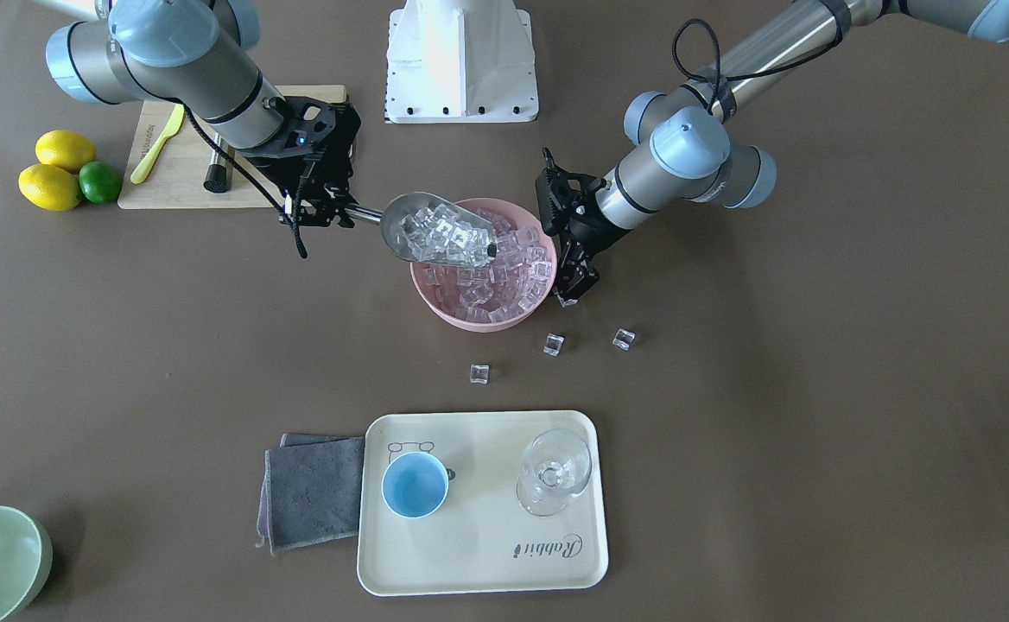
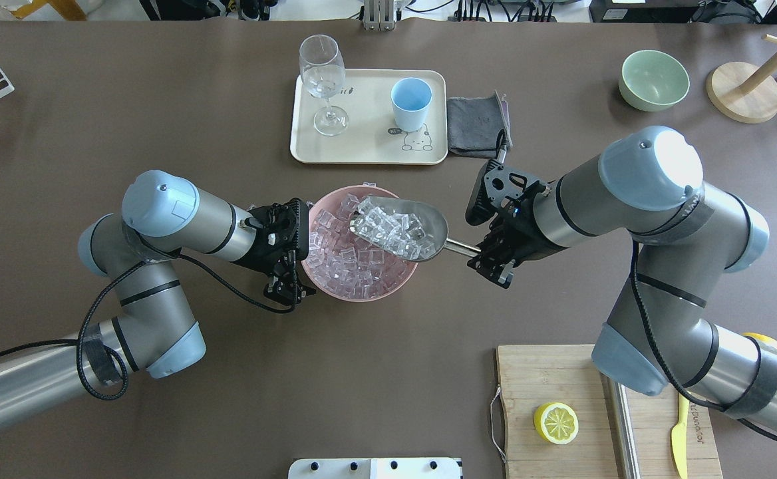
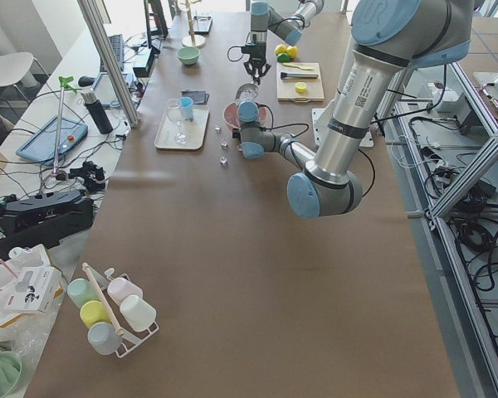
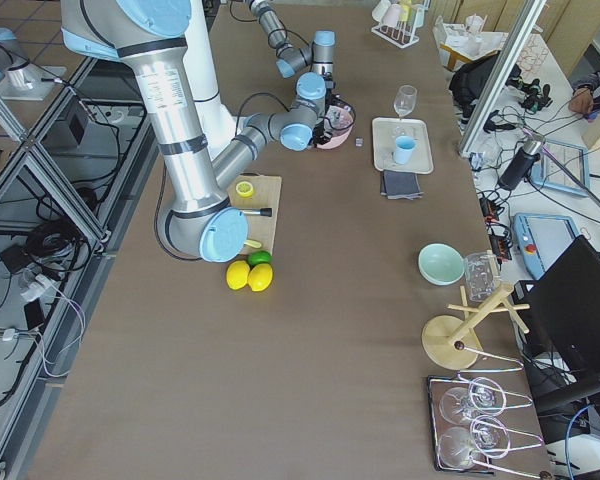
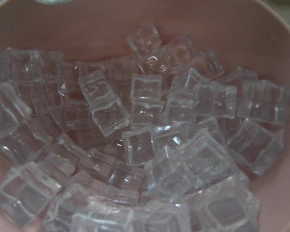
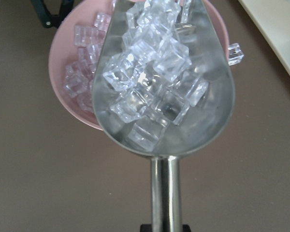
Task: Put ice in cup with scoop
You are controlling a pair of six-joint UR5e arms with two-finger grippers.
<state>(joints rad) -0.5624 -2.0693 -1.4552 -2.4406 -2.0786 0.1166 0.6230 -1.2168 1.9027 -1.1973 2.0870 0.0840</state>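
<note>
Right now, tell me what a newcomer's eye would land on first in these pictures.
The shiny scoop, heaped with ice and held by its handle in the right gripper, hangs over the pink bowl of cubes at the middle of the table. The light-blue cup stands empty on the cream tray beside a stemmed glass. Three stray cubes lie on the table between bowl and tray.

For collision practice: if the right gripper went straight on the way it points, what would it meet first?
The right gripper would probably meet the table top just beside the pink bowl; height is unclear.
</note>
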